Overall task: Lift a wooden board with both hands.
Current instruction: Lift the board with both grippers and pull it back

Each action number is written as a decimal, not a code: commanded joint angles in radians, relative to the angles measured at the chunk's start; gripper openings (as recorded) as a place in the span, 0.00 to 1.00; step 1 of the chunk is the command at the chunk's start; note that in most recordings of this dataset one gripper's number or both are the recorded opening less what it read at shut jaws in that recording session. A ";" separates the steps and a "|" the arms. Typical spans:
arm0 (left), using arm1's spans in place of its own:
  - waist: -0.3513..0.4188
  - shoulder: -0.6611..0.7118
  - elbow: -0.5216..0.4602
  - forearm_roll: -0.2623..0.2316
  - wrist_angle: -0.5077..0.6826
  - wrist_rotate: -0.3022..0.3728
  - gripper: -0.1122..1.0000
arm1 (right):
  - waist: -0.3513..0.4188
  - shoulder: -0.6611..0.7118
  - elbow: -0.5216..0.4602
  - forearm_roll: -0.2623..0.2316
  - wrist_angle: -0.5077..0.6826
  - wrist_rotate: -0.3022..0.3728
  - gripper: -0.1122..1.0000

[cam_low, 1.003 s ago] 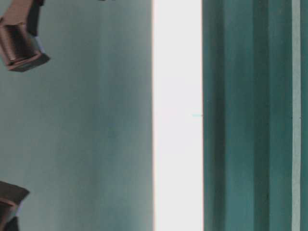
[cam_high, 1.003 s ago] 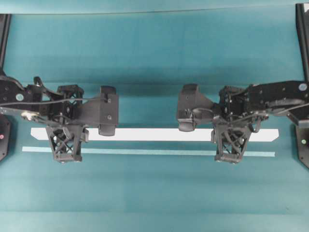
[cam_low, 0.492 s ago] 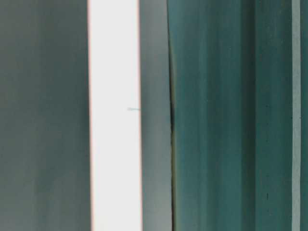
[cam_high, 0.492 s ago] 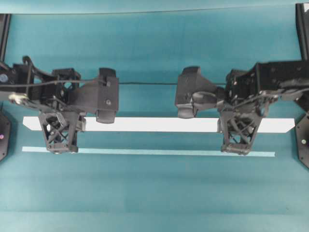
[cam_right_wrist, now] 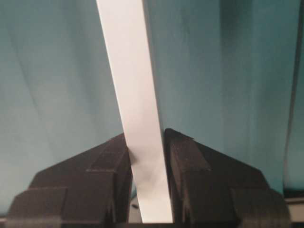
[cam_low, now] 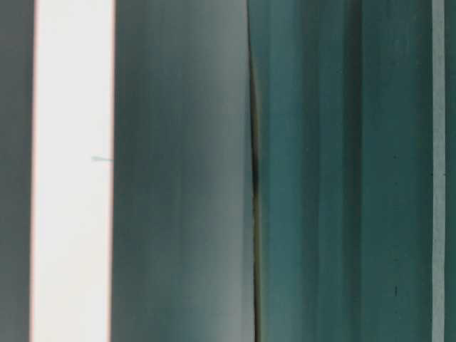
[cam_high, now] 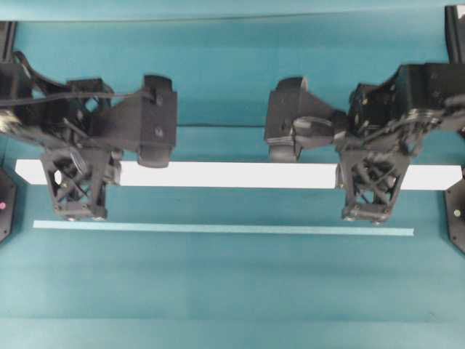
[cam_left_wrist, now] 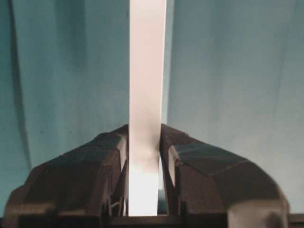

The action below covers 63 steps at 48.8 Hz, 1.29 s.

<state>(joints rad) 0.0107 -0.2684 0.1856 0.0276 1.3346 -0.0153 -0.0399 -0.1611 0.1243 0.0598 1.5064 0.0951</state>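
The board (cam_high: 225, 175) looks smooth and plain white, with a flat, slightly shiny painted face and no visible grain. The table cover (cam_high: 232, 291) is matt teal cloth with soft folds. Both grippers, left (cam_left_wrist: 144, 156) and right (cam_right_wrist: 148, 156), look like matt black plastic, their outer fingers (cam_high: 73, 185) open latticework.

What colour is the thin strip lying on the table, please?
The thin strip is pale teal, seen best in the overhead view.

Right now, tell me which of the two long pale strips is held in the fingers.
The wooden board, the wider white one. Left gripper and right gripper both clamp it. The thinner teal strip lies untouched on the cloth nearer the bottom of the overhead view.
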 commanded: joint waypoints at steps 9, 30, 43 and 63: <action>0.002 -0.015 -0.123 0.005 0.041 0.006 0.26 | -0.006 0.002 -0.126 0.002 0.086 0.023 0.29; 0.002 0.023 -0.272 0.005 0.172 0.006 0.26 | -0.015 0.000 -0.233 0.005 0.118 0.025 0.29; 0.002 0.043 -0.334 0.005 0.213 0.006 0.26 | -0.021 -0.003 -0.265 0.006 0.121 0.025 0.29; 0.002 0.041 -0.345 0.005 0.215 0.005 0.26 | -0.028 0.000 -0.276 0.006 0.126 0.025 0.29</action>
<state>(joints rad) 0.0153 -0.2240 -0.1197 0.0322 1.5739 -0.0123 -0.0598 -0.1687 -0.1197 0.0614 1.6567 0.1012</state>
